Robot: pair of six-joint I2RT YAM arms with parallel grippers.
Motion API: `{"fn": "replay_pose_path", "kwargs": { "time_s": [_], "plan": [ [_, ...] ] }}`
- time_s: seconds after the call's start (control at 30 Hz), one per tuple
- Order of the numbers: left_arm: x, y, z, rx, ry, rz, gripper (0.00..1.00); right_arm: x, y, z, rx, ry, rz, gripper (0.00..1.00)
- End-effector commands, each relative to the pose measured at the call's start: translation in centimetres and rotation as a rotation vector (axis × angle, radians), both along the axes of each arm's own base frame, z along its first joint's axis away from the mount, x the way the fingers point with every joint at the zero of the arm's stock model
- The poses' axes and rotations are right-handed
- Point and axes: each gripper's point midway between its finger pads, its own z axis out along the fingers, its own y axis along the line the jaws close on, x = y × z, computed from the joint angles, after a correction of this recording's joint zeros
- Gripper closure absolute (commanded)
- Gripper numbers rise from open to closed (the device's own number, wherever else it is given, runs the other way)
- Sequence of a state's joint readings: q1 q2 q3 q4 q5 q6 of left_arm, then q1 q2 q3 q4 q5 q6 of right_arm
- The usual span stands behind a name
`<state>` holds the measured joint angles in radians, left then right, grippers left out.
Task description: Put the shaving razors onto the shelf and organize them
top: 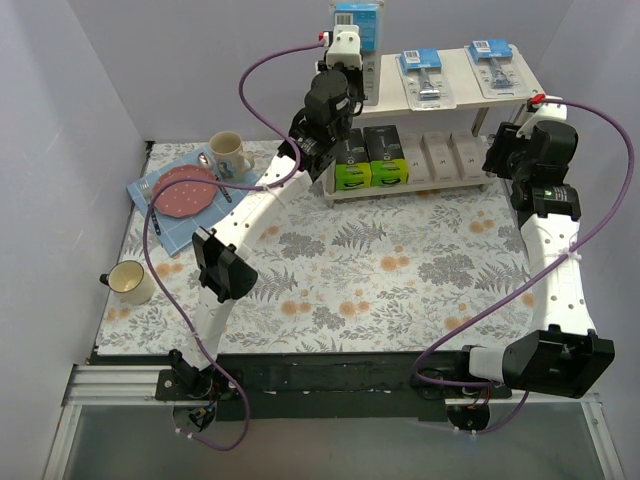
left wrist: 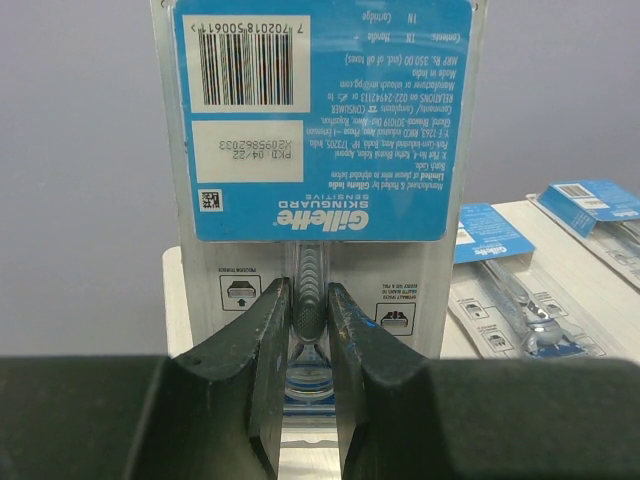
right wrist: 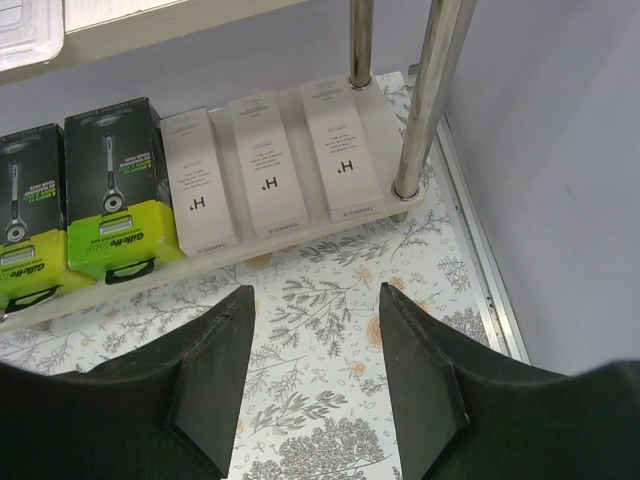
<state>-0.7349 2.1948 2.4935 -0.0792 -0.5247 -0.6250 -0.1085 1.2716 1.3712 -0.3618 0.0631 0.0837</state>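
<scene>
My left gripper [left wrist: 308,300] is shut on a blue-carded blister razor pack [left wrist: 320,120] and holds it upright above the left end of the shelf's top board [top: 392,98]; the pack also shows in the top view [top: 358,20]. Two more blister packs [top: 424,72] [top: 494,62] lie flat on the top board. On the lower board sit two black-and-lime-green boxes [top: 372,157] and three white Harry's boxes [right wrist: 265,165]. My right gripper [right wrist: 315,365] is open and empty above the tablecloth, just in front of the shelf's right end.
A cream mug [top: 130,282] stands near the left edge. Another mug [top: 228,153] and a pink speckled plate [top: 185,190] rest on a blue cloth at the back left. Silver shelf legs [right wrist: 432,95] stand close ahead of my right gripper.
</scene>
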Motion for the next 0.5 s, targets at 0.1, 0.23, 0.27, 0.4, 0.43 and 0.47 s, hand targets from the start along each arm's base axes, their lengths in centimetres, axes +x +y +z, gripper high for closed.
{"fn": "replay_pose_path", "kwargs": {
  "time_s": [0.1, 0.23, 0.27, 0.4, 0.43, 0.47],
  "plan": [
    [0.7, 0.0, -0.2, -0.044, -0.005, -0.001, 0.92, -0.1, -0.2, 0.2, 0.024, -0.02, -0.005, 0.4],
    [1.0, -0.4, -0.9, -0.049, 0.007, -0.012, 0.85, -0.3, -0.3, -0.1, 0.028, -0.014, -0.007, 0.4],
    [1.1, -0.5, -1.0, -0.052, 0.009, -0.014, 0.82, -0.3, -0.4, -0.1, 0.031, -0.013, -0.01, 0.4],
    [0.9, -0.8, -0.5, -0.066, -0.003, -0.033, 0.8, -0.3, -0.4, -0.3, 0.031, -0.01, -0.008, 0.4],
    [0.9, -0.8, -0.5, -0.068, -0.002, -0.035, 0.8, -0.3, -0.4, -0.3, 0.035, -0.01, -0.007, 0.4],
    [0.9, -0.8, -0.5, -0.068, -0.002, -0.035, 0.8, -0.3, -0.3, -0.4, 0.035, -0.007, -0.006, 0.4]
  ]
}}
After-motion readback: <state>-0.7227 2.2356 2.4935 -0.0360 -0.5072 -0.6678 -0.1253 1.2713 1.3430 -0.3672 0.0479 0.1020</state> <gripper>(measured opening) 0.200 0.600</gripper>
